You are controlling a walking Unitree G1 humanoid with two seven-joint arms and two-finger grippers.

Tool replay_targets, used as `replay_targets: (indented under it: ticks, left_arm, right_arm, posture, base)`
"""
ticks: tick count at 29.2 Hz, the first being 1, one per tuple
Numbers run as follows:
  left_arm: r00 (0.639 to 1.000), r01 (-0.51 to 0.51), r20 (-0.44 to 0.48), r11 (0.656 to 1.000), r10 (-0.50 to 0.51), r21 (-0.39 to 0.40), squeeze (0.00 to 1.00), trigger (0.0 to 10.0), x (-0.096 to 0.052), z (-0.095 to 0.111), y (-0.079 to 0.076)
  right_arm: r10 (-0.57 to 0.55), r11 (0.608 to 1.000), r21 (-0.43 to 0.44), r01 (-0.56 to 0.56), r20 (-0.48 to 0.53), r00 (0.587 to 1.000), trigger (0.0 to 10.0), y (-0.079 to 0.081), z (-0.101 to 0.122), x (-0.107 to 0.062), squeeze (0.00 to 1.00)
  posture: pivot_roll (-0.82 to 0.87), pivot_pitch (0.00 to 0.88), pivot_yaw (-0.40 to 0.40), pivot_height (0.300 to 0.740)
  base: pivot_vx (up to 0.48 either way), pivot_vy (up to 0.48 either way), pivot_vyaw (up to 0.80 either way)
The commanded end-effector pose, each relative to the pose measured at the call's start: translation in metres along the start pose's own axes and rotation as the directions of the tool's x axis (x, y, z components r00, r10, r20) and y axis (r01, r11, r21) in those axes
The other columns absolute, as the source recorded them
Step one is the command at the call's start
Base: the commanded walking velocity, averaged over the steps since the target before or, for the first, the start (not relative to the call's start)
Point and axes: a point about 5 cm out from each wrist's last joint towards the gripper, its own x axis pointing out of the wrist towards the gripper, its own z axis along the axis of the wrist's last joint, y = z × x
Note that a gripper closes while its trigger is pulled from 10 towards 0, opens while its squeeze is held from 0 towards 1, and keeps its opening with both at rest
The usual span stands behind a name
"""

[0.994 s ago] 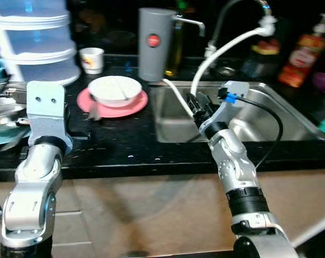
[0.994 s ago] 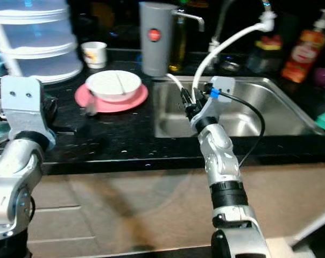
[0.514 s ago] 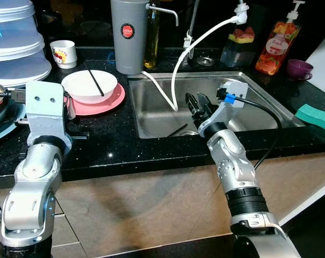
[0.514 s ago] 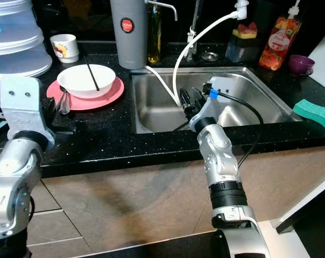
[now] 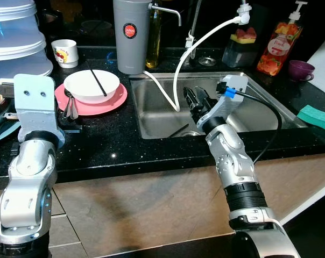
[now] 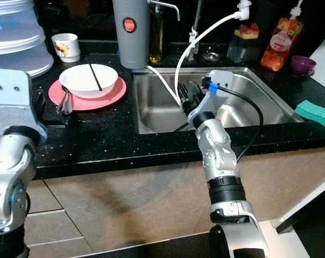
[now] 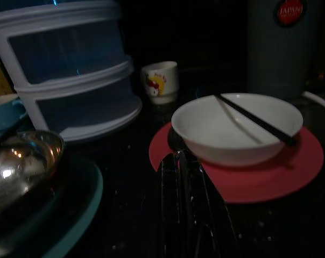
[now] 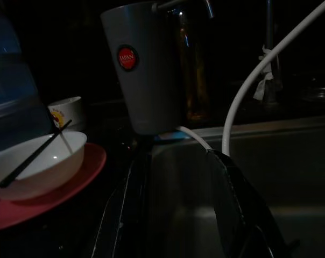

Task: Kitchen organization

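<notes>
Black worktop point(image 5: 125, 145) was seen bearing a white bowl point(image 5: 91, 86) on a pink plate point(image 5: 110, 101), judged fragile, best gripped by its rim; left pincer point(image 7: 186, 204) fingers together beside it, right pincer point(image 5: 197, 99) spread above the sink point(image 5: 259, 115).

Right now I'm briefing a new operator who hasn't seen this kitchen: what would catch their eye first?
The white bowl on its pink plate, a black chopstick lying across it, stands out on the dark counter left of the steel sink. The right claw hangs open over the sink beside the white hose. A tall grey dispenser stands behind the bowl.
</notes>
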Motion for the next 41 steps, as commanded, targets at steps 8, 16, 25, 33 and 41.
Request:
replay_targets:
  ticks: [8, 16, 25, 33, 41]
  left_arm:
    - [0.999, 0.002, 0.046, 1.0, -0.003, 0.025, 0.0, 10.0, -0.0008, 0.0069, -0.0013]
    - [0.998, 0.006, 0.054, 1.0, -0.008, 0.027, 0.0, 10.0, -0.0001, 0.0084, -0.0018]
    - [0.997, 0.015, 0.076, 0.999, -0.018, 0.029, 0.0, 10.0, -0.0004, 0.0115, -0.0033]
    - [0.997, 0.021, 0.078, 0.999, -0.023, 0.027, 0.0, 10.0, -0.0006, 0.0122, -0.0043]
    - [0.998, -0.035, 0.05, 0.998, 0.032, 0.054, 0.0, 10.0, 0.0011, 0.0101, 0.0018]
  right_arm:
    - [0.003, 1.0, 0.022, -0.004, 0.022, 1.0, 10.0, 0.0015, 0.0035, 0.005, 0.0]
    - [0.001, 1.0, 0.021, -0.001, 0.02, 1.0, 10.0, 0.0009, 0.0026, 0.0041, 0.0]
    - [0.001, 1.0, 0.02, -0.001, 0.017, 1.0, 10.0, -0.0004, 0.0015, 0.0032, 0.0]
    - [0.003, 1.0, 0.021, -0.004, 0.016, 1.0, 10.0, -0.0004, 0.0009, 0.0029, 0.0]
    - [0.014, 1.0, 0.02, -0.014, 0.003, 1.0, 10.0, 0.0009, -0.0014, 0.0026, 0.0]
  posture:
    - [0.02, 0.074, -0.06, 0.74]
    - [0.02, 0.074, -0.056, 0.74]
    - [0.03, 0.074, -0.056, 0.74]
    - [0.03, 0.073, -0.056, 0.74]
    - [0.03, 0.063, -0.058, 0.74]
  base:
    - [0.424, 0.0, 0.0]
    - [0.408, 0.0, 0.0]
    - [0.141, 0.0, 0.0]
    - [0.0, 0.0, 0.0]
    - [0.0, 0.0, 0.0]
